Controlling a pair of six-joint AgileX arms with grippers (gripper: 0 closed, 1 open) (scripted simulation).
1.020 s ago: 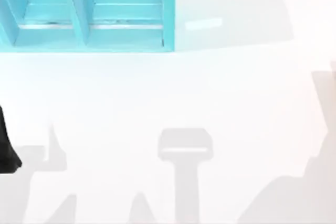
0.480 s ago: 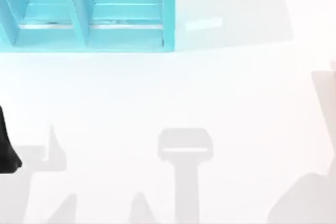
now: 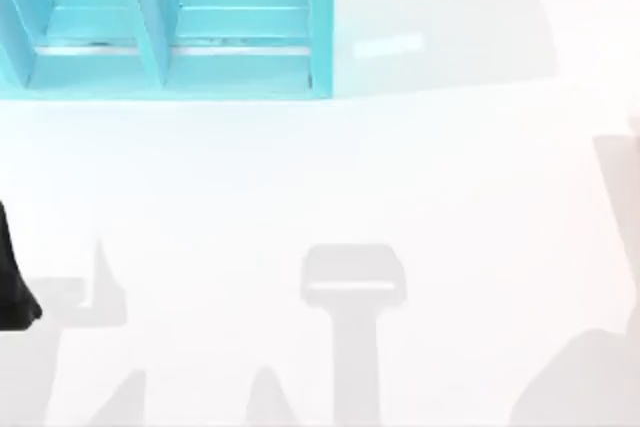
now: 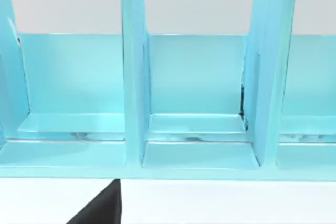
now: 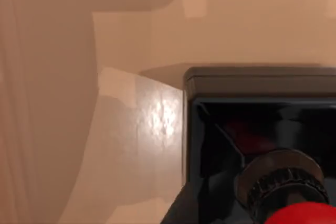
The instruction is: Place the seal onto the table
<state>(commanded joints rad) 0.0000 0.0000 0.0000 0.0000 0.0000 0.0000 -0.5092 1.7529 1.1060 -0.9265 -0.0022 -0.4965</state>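
Seal point(image 5: 294, 216) first: in the right wrist view its red knob sits at the lower right corner, with a knurled dark collar just above it and a glossy black block behind. It seems to be in the right arm's grasp, but you cannot tell from these pictures how the jaws stand, so don't assume a firm hold.

Going left to right in the top view: a dark piece of the left arm point(image 3: 14, 282) sits parked at the lower left edge, the light-blue shelf unit point(image 3: 165, 22) fills the upper left, and the white table point(image 3: 330, 177) spreads across the middle and right.

To do this step well, aim for that bare middle stretch, well apart from the shelf. Keep the black base level, lower it until it meets the table, and only then let go, so it doesn't tip.
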